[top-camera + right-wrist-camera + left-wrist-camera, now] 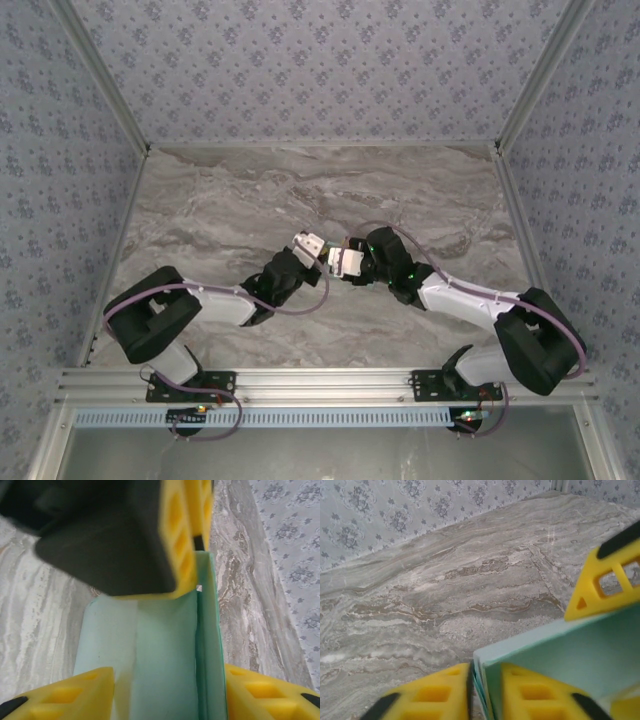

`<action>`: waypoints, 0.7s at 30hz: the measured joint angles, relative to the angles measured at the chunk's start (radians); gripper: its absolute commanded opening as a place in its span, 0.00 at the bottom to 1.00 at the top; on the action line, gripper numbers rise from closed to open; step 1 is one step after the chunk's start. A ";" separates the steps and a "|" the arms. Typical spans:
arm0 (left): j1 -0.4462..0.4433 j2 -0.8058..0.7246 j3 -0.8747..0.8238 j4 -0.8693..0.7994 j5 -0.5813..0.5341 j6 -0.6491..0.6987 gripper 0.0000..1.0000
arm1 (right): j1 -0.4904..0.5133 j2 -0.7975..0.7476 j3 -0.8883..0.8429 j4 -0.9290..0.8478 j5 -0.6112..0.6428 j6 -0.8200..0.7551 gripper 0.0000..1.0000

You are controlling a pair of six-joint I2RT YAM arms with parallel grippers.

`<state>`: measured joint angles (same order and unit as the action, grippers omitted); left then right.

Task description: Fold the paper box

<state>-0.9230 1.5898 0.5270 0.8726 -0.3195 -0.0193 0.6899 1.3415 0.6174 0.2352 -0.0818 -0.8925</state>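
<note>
The right gripper [167, 697] has the paper box [165, 650] directly ahead of it and between its 2 fingers, with the long axis running away from the fingertips toward the left gripper [486, 680]. That line is what the next move seems to turn on: the standing wall lies along the right finger's side in the right wrist view, while the paler panel lies toward the opposite finger. Both grippers are close to the card, each at its own end, so neither arm is clearly nearer.

The right gripper stands partway open, its 2 fingers well apart. 1 finger is just beside the outer face of the wall and the other overlaps the panel; I cannot tell whether either presses on it, and I see no firm grip.

The left gripper is parted only a little. The narrow upright end of the wall sits between its 2 fingers, against or just beside 1 of them, with a slim gap toward the other. It looks loosely straddled rather than clamped.

From the left gripper, the box extends toward the right gripper's yellow fingers, its inside face visible. The next move probably calls for squeezing along that wall without bowing the thin card.
</note>
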 measured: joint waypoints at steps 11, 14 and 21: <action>0.026 -0.192 -0.086 -0.045 0.137 -0.050 0.99 | -0.013 0.032 -0.032 0.127 0.032 0.014 0.47; 0.107 -0.269 -0.099 -0.095 0.171 -0.142 0.99 | -0.021 0.035 -0.042 0.164 0.034 0.019 0.47; 0.264 -0.291 0.104 -0.408 0.203 -0.397 0.97 | -0.023 0.054 -0.050 0.212 0.027 0.018 0.47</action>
<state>-0.6590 1.2984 0.6312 0.4648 -0.1169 -0.4160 0.6670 1.3956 0.5671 0.4469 -0.0551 -0.8742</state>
